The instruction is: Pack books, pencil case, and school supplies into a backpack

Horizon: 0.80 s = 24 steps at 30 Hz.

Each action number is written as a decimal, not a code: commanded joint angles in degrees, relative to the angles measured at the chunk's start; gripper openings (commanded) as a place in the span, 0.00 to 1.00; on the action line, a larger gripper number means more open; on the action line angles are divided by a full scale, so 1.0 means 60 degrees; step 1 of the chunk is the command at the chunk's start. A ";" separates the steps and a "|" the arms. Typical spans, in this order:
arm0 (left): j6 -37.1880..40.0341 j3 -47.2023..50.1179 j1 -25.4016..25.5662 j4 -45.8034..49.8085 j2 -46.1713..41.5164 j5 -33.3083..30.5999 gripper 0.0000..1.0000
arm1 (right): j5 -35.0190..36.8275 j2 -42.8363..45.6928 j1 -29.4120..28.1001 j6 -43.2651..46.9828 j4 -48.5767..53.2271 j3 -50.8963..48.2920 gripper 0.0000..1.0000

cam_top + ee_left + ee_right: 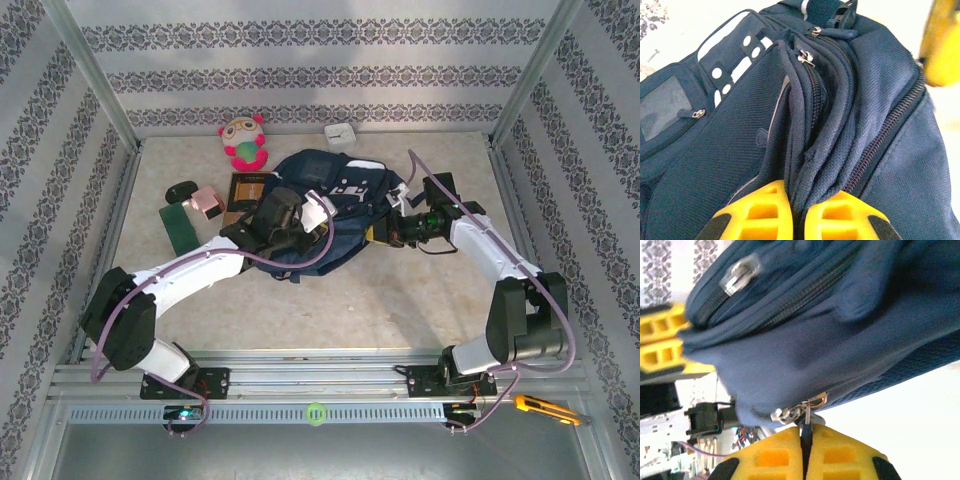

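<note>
Where the arms are bolted along the near edge, a yellow box cutter (545,408) lies on the rail at the right. Farther in, the backpack (345,195) lies on its side in the middle of the table (400,300), and both arms reach to it.

The left gripper (797,217) comes at it from the left. Its yellow fingers are clamped on a ridge of blue fabric that rises between two zipper tracks. The right gripper (806,457) meets the backpack's right side. Its fingers are pressed together on a black zipper pull (806,430) that hangs from a metal slider at the bag's edge.

Just left of the backpack, the book (247,188) lies flat on the table, partly hidden by the left wrist. A pink block (207,200) sits just left of the book. A dark green flat piece (182,225) lies nearer, beside the block. A black oval thing (180,190) rests just left of the block.

Near the back wall stand a plush toy (243,142) and, to its right, a small white box (340,133), both apart from the backpack.
</note>
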<state>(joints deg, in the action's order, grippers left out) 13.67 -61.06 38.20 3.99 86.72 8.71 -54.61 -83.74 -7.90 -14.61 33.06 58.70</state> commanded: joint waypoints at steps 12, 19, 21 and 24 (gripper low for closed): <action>-0.1478 -0.0383 0.0094 -0.1088 -0.0042 -0.0240 0.00 | -0.0042 0.1219 -0.1085 -0.1162 -0.0635 -0.0380 0.00; -0.1929 -0.0409 0.0114 -0.1614 -0.0002 0.0129 0.00 | 0.0142 0.1498 -0.1833 -0.2443 -0.2217 -0.0785 0.00; -0.1978 -0.0335 0.0095 -0.1768 -0.0064 0.0312 0.00 | 0.0328 0.1592 -0.1780 -0.2387 -0.2196 -0.0888 0.00; -0.2000 -0.0234 0.0054 -0.1900 -0.0209 0.0634 0.00 | 0.0753 0.1724 -0.1395 -0.2217 -0.1791 -0.0980 0.01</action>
<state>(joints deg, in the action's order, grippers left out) 5.26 -61.21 38.61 1.69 87.37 9.65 -46.24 -75.68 -16.12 -28.05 22.70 53.21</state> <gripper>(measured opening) 0.076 0.042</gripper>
